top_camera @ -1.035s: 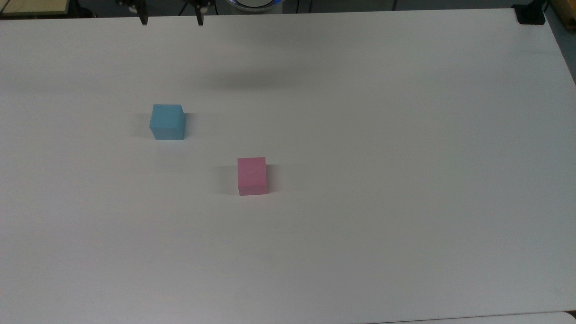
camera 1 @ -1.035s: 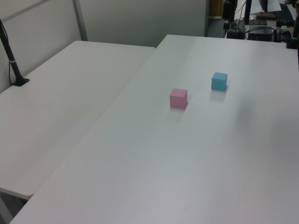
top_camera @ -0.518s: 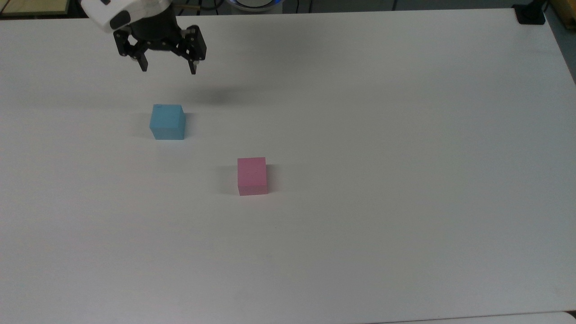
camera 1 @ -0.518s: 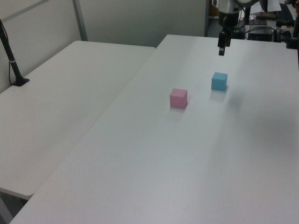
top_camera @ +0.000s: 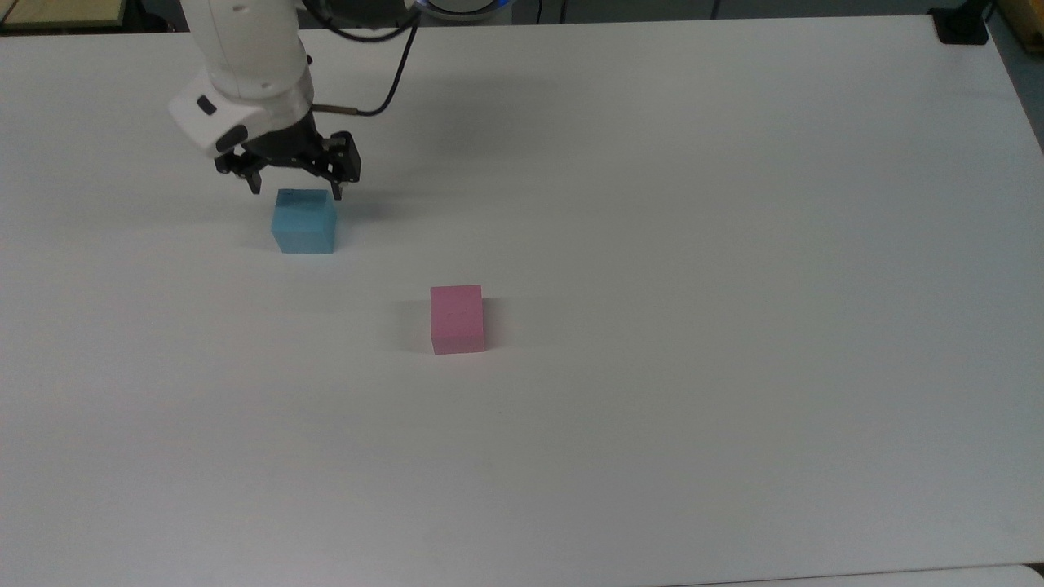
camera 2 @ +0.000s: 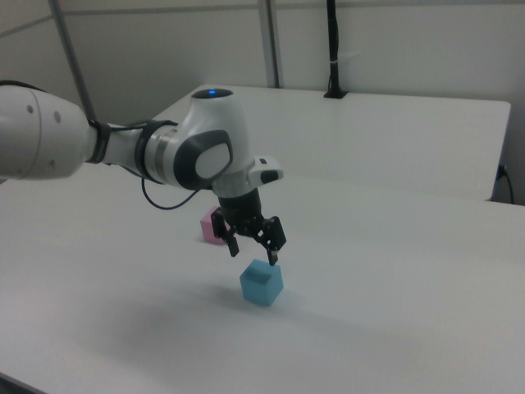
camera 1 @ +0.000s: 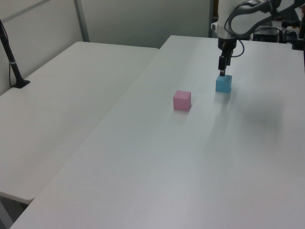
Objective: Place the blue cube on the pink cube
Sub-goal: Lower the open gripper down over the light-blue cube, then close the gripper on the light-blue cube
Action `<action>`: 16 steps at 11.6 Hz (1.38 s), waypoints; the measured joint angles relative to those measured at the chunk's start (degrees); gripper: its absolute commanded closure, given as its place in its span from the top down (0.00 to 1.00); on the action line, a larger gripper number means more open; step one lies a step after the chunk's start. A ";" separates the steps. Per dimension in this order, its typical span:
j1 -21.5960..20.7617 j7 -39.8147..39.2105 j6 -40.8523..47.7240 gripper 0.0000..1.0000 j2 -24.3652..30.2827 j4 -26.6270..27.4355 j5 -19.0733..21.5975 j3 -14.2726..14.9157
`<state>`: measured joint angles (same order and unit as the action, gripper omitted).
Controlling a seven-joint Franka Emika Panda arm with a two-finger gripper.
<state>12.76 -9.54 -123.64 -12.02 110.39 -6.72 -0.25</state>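
tool (top_camera: 295, 194) lowered from the table's far edge, now spread just above blue cube (top_camera: 303, 222)

Bare white matte tabletop (top_camera: 693, 244) on every side of the small sky-blue foam cube (top_camera: 303, 222), black two-finger gripper (top_camera: 295, 194) spread directly above it, small pink foam cube (top_camera: 457, 319) well apart

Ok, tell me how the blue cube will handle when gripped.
The blue cube looks matte, so it probably won't slip. Its flat faces suggest no rolling. It seems light; the open end effector hovers just above it.
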 measured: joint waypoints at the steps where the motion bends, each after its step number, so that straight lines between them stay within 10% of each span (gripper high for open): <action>1: 0.01 0.00 -0.59 1.00 -0.86 0.00 -0.58 0.06; 7: 0.70 0.00 -1.00 0.97 -2.51 0.10 -1.61 0.26; 9: 0.62 0.00 -1.00 0.64 -3.17 0.63 -1.62 0.19; 12: 0.52 0.00 -1.00 0.41 -4.04 0.97 -1.62 0.14; 16: 0.47 0.00 -1.02 0.41 -2.79 0.43 -1.62 -0.01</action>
<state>13.22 -9.53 -124.66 -14.81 110.82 -8.34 -0.25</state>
